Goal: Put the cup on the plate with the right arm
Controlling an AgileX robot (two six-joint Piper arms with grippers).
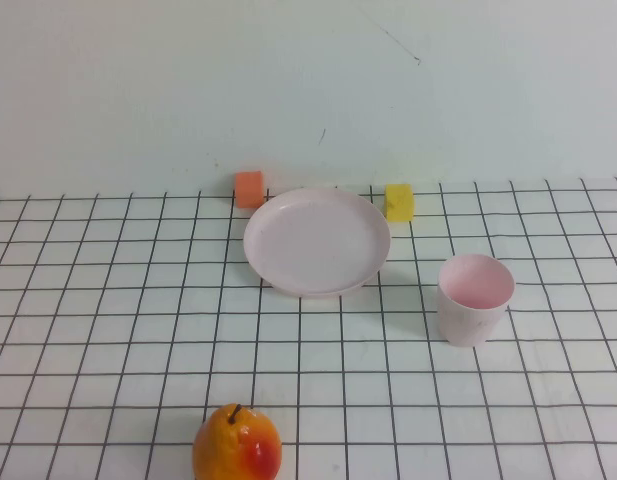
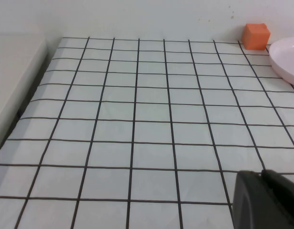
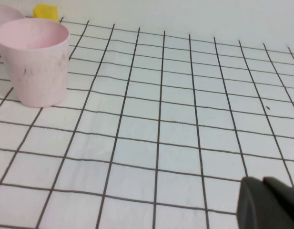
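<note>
The pale pink cup (image 1: pixel 473 298) stands upright on the gridded table, to the right of the plate and a little nearer to me. It also shows in the right wrist view (image 3: pixel 36 61). The round pale pink plate (image 1: pixel 317 241) lies at the middle back, empty; its rim shows in the left wrist view (image 2: pixel 286 59). No arm shows in the high view. My right gripper (image 3: pixel 263 183) is shut and empty, well above the table, well away from the cup. My left gripper (image 2: pixel 261 175) is shut and empty over the left part of the table.
An orange cube (image 1: pixel 249 188) sits behind the plate's left edge and a yellow cube (image 1: pixel 399 201) behind its right edge. An orange-red fruit (image 1: pixel 237 444) lies at the front edge. A white wall rises behind the table.
</note>
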